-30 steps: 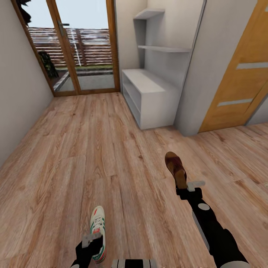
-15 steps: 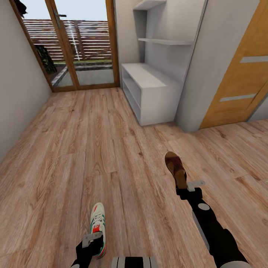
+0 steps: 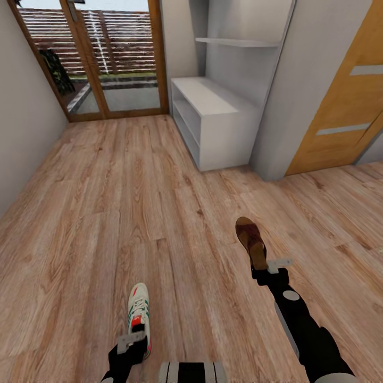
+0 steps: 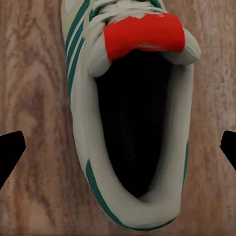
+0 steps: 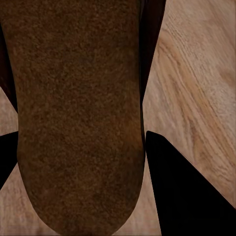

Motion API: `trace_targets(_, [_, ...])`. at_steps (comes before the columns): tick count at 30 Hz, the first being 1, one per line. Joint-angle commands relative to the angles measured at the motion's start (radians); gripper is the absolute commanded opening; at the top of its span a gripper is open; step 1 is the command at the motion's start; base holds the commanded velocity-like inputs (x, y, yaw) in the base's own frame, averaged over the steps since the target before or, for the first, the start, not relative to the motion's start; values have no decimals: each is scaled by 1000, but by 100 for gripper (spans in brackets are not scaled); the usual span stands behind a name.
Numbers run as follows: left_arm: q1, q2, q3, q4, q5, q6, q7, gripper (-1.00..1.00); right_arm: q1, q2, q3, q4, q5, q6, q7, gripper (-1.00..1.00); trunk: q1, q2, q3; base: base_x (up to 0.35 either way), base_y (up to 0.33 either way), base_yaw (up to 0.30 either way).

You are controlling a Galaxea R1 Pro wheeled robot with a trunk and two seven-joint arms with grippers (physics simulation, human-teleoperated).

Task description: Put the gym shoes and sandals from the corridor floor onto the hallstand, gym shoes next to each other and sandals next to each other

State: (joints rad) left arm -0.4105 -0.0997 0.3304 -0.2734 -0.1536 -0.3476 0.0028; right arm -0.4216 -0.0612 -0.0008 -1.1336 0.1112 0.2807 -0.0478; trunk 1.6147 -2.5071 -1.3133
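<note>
Over the last second the head view has shifted and the low light-grey hallstand [image 3: 213,114] has slid up the picture; left gripper [image 3: 130,346] is open around the cream green-striped gym shoe [image 3: 139,311], right gripper [image 3: 268,271] holds the brown sandal [image 3: 251,239], only the sandal clear of the wood-plank floor [image 3: 133,213], so the gym shoe is still to be picked up.

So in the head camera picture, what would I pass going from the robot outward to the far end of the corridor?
Left hand → gym shoe → right hand → sandal → bare corridor floor → hallstand → glass door at the far end.
</note>
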Motion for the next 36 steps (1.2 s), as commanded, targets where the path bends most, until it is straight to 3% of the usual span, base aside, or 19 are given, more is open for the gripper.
trace_targets(1, [-1,-1,8,0,-11,-4,0,100,0,0,1,-2,8,7,-2,-100,0,-1,-5,0,0,0])
trace_targets(18, [-1,-1,7,0,-11,-4,0,100,0,0,1,-2,8,7,-2,-100,1,-1,-15,0,0,-15])
trace_targets(25, [-1,0,7,0,-11,-4,0,100,0,0,1,-2,8,7,-2,-100,4,-2,-42,0,0,-18])
trace_targets(36, [-6,-2,1,-22,-13,-8,-2,100,0,0,1,-2,8,8,-2,-100,4,-2,-42,0,0,0])
